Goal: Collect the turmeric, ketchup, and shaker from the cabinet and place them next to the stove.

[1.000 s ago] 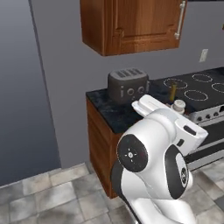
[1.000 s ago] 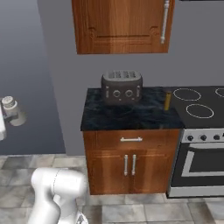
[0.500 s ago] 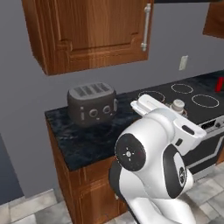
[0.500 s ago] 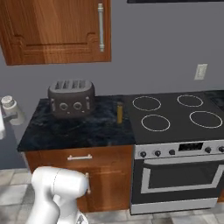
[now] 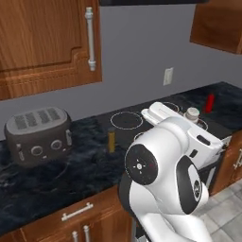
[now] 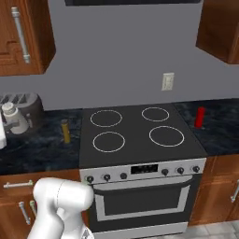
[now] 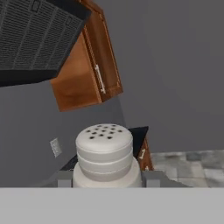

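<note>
My gripper (image 7: 107, 177) is shut on the shaker (image 7: 104, 151), a squat white pot with a holed lid that stands upright between the fingers. The left base view has the shaker (image 5: 192, 113) above the stove's right side, held beyond my arm. In the right base view the shaker (image 6: 13, 119) hangs at the left edge, before the toaster. The ketchup (image 6: 200, 117) stands on the dark counter right of the stove (image 6: 133, 128). A yellow-brown turmeric bottle (image 6: 66, 131) stands left of the stove. The cabinet (image 5: 42, 42) hangs above the toaster with its door closed.
A grey toaster (image 5: 38, 137) sits on the counter left of the turmeric (image 5: 111, 141). A second wooden wall cabinet (image 6: 219, 28) hangs at the upper right. A wall outlet (image 6: 167, 81) is behind the stove. The range hood (image 7: 35, 39) is overhead.
The base has driven to the right along the counter, so the whole scene slid left and the stove now sits in the middle. The shaker stays in my gripper.
</note>
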